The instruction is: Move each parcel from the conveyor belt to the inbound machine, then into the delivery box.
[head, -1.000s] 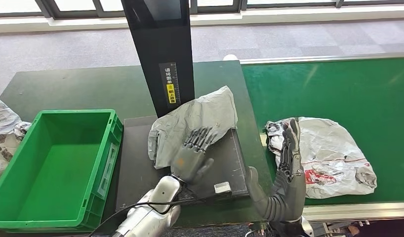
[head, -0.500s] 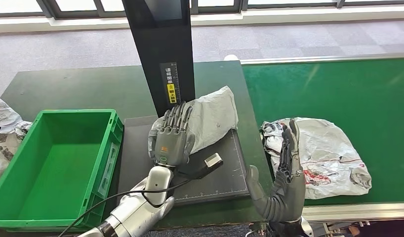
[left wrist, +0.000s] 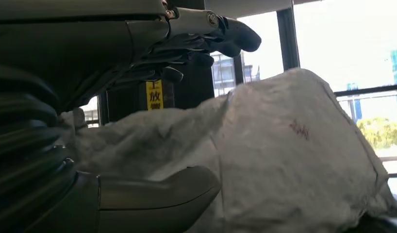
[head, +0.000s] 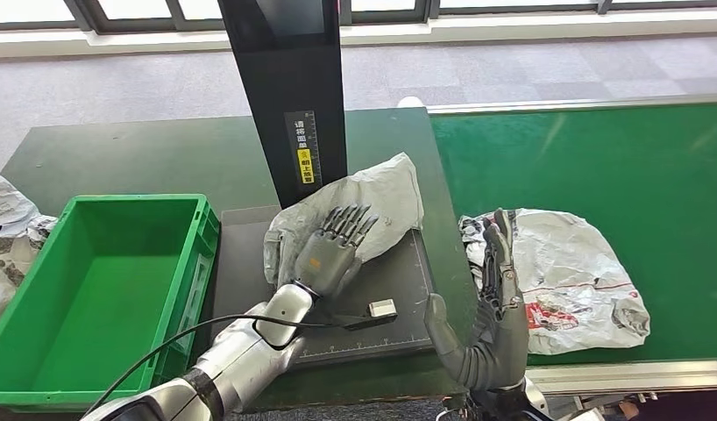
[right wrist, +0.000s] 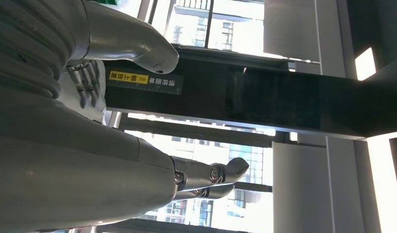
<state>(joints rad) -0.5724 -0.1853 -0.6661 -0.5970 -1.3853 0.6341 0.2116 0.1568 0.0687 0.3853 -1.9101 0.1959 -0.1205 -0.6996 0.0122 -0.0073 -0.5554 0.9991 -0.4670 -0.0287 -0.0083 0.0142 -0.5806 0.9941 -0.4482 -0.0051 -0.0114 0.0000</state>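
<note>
A crumpled grey plastic mailer parcel (head: 355,210) is seen at frame centre, lying on the black flat inbound-machine platform (head: 408,289) – its surface creased and puffed. The left robot hand (head: 330,254) is held over it, fingers spread, nothing grasped. The right robot hand (head: 493,307) is held upright at lower right, released, beside a white printed plastic parcel (head: 574,272) on the green conveyor belt (head: 600,158).

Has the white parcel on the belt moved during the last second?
Yes. The white parcel has shifted slightly left, nearer the black scale plate, beside the right hand.

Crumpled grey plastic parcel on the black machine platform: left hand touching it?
Cannot tell. Head view: left hand overlaps the crumpled grey plastic parcel; left wrist view shows neither contact nor gap plainly.
</note>
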